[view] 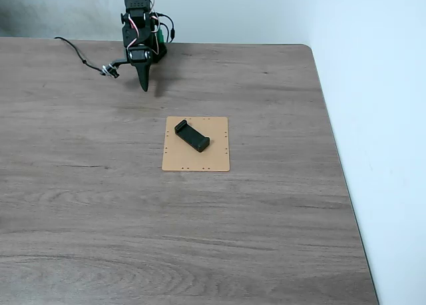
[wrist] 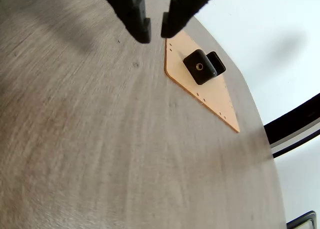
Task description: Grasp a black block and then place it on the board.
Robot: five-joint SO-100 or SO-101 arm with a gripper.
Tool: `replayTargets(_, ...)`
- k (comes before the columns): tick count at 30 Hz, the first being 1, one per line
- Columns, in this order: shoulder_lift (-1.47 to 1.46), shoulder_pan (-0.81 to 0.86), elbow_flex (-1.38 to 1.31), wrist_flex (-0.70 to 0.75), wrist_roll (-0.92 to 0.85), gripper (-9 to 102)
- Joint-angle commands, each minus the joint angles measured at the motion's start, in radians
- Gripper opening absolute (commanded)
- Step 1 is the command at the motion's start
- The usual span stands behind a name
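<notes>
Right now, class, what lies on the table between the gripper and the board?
Nothing but bare wood-grain tabletop in the fixed view: the gripper hangs near the far edge, apart from the board, where the black block lies.

Black arm (view: 138,32) with white-and-red wires, a trailing black cable (view: 80,57), and a pointed black gripper (view: 144,84).

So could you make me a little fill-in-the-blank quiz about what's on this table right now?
1. The black block lies on the tan ____.
2. The gripper holds ____ between its fingers.
3. In the fixed view, the arm stands at the table's ____ edge.
4. The table top has a ____-grain pattern.

Missing words: board; nothing; far; wood
</notes>
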Motion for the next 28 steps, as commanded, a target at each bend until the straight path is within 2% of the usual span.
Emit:
replayTargets(1,0.017,-0.023,-0.005,0.009,0.000,0)
replayTargets(28,0.018,-0.032,-0.006,0.008,-0.017,0)
